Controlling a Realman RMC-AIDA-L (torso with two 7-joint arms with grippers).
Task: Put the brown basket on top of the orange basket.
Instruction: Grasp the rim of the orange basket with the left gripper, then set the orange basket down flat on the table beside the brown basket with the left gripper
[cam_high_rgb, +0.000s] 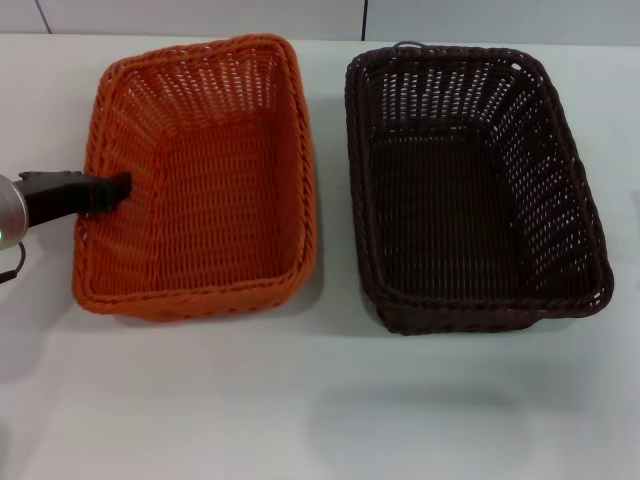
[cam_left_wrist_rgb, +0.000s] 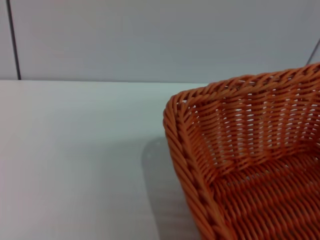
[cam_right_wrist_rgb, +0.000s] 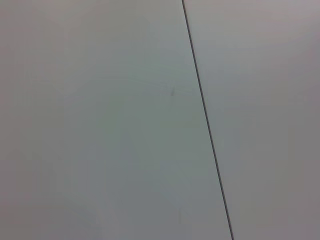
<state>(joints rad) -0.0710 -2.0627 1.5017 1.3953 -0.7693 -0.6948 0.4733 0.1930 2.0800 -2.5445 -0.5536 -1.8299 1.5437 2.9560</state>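
Observation:
The orange basket (cam_high_rgb: 215, 170) sits on the white table at the left in the head view, and the brown basket (cam_high_rgb: 470, 190) sits beside it at the right. The two stand apart, and both are empty and upright. The brown basket has a small metal loop (cam_high_rgb: 406, 45) on its far rim. My left gripper (cam_high_rgb: 118, 188) reaches in from the left edge and is at the orange basket's left wall, below the rim. The left wrist view shows one corner of the orange basket (cam_left_wrist_rgb: 250, 165) close up. My right gripper is out of view; its wrist view shows only a wall.
The white table (cam_high_rgb: 320, 400) stretches in front of both baskets. A narrow strip of table (cam_high_rgb: 333, 180) separates them. A grey wall with a dark seam (cam_right_wrist_rgb: 205, 115) stands behind the table.

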